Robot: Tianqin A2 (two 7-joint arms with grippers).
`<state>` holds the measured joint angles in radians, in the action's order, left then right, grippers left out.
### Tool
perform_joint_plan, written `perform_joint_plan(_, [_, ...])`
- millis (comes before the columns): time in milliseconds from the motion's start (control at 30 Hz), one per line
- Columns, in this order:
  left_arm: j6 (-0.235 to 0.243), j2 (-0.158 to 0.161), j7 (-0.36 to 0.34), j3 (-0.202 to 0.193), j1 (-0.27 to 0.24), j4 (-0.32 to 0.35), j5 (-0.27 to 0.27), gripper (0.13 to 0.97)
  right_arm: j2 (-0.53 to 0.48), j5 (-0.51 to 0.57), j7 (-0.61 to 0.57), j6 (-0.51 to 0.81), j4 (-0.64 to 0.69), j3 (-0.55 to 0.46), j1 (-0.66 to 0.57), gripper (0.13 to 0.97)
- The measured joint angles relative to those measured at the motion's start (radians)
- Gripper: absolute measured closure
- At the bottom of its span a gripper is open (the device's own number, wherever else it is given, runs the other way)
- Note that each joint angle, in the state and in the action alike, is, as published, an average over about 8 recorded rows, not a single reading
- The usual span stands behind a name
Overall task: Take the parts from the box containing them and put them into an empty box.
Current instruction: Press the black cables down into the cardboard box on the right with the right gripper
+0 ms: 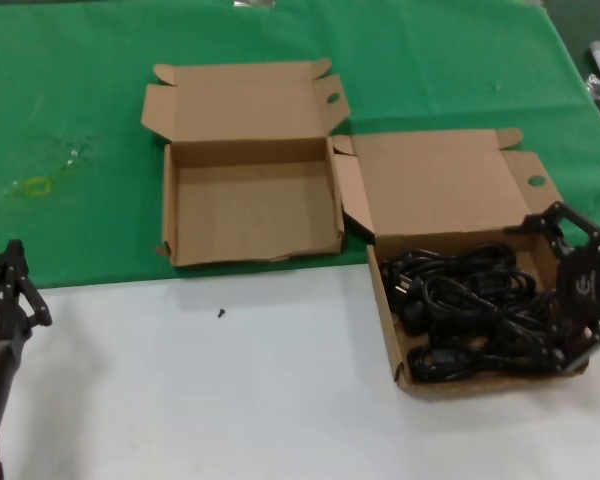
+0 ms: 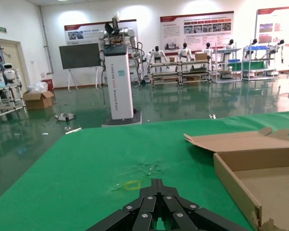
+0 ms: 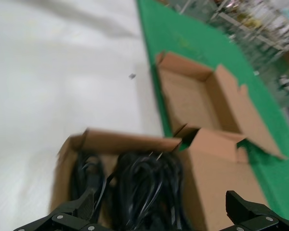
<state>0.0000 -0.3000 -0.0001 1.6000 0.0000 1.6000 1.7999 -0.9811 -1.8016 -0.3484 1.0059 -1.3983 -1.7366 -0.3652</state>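
Observation:
The black power cords (image 1: 470, 305) lie tangled in the right-hand cardboard box (image 1: 480, 383), whose lid (image 1: 430, 180) stands open. My right gripper (image 1: 558, 295) hovers over that box's right end, open and empty. In the right wrist view its fingers (image 3: 82, 207) spread wide above the cords (image 3: 144, 187). The empty box (image 1: 250, 205), with a ragged front edge, sits to the left on the green cloth. It also shows in the right wrist view (image 3: 197, 96) and the left wrist view (image 2: 265, 185). My left gripper (image 1: 12, 285) is shut and parked at the near left, as the left wrist view (image 2: 157, 185) shows.
A small dark speck (image 1: 221, 313) lies on the white table in front of the empty box. A yellow ring mark (image 1: 37, 186) is on the green cloth (image 1: 80, 100) at the left. The two boxes nearly touch at their flaps.

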Motion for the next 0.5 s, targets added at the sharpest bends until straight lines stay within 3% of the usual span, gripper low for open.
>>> perform_joint_plan(500, [0.000,0.000,0.000,0.000,0.000,0.000,0.000,0.954,0.046,0.069,-0.098,0.039,0.146,-0.071,-0.099,0.151])
